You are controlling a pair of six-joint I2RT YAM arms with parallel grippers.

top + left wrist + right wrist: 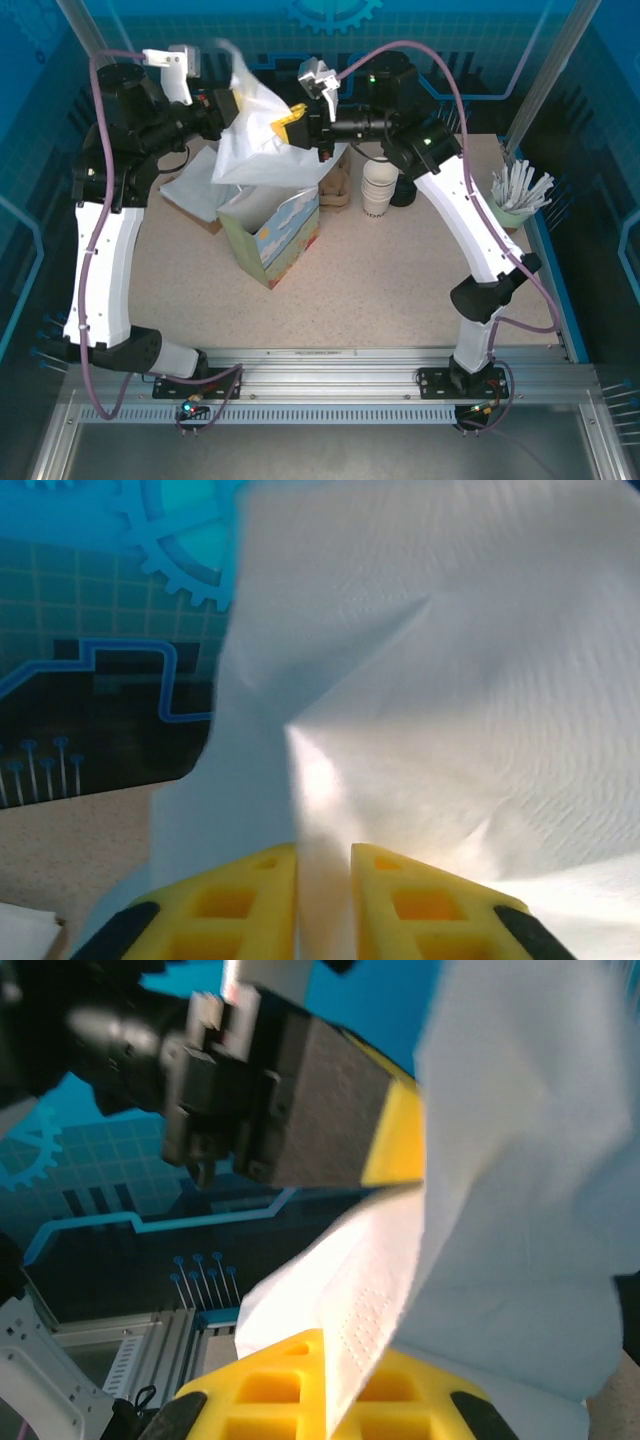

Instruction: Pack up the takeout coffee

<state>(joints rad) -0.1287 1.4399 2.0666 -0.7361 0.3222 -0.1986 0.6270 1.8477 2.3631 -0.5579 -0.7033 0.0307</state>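
A white paper napkin [262, 140] hangs in the air above the table between my two grippers. My right gripper [345, 1345] is shut on one embossed edge of the napkin [400, 1290]. My left gripper [323, 855] has its yellow jaws a little apart, with a fold of the napkin [450, 680] running through the gap. In the top view the left gripper [232, 108] and the right gripper [297, 120] face each other closely. A brown thing [338, 188] stands behind the bag, half hidden by the napkin. I cannot tell whether it is the takeout coffee.
A small printed paper bag [275, 235] stands open under the napkin. Behind it are a stack of white cups [378, 187] and a dark thing [403, 190] under the right arm. A cup of white sticks [518, 195] stands far right. White paper [195, 190] lies at the left.
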